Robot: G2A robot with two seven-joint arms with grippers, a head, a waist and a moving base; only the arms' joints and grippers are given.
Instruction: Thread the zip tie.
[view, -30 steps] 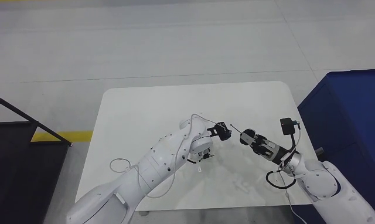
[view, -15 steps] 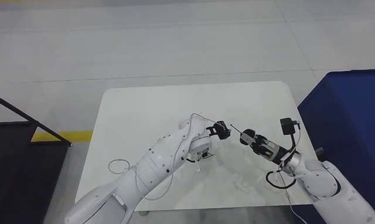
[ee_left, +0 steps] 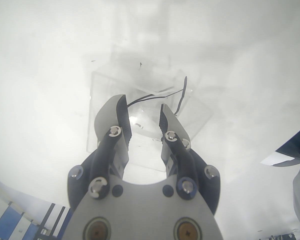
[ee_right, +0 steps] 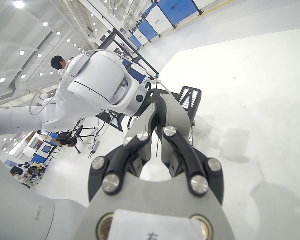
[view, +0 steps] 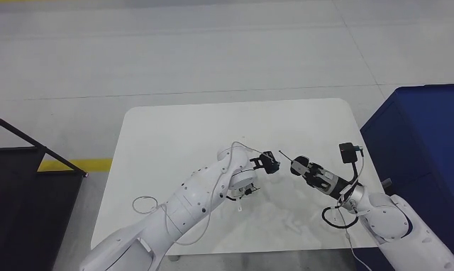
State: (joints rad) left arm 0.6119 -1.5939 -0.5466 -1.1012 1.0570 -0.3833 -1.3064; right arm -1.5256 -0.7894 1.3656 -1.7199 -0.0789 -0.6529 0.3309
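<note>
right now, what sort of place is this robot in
Probably a large indoor robotics test hall: high white ceiling with rows of round lights, blue and white partition panels, yellow floor line, one white work table.

Near the middle of the counter (view: 177, 136), a little toward its right edge, the two hands are close but apart: the left hand (view: 273, 163) on the left, the right hand (view: 296, 164) on the right. The zip tie (view: 284, 156) is pinched in the right hand, and its free end sticks out toward the left hand, ending between the two. A clear box (ee_left: 197, 116) lies on the counter under the left hand, with loose ties (ee_left: 152, 98) at one corner. A cabinet (view: 418, 150) stands on the floor beside the counter's right edge.
</note>
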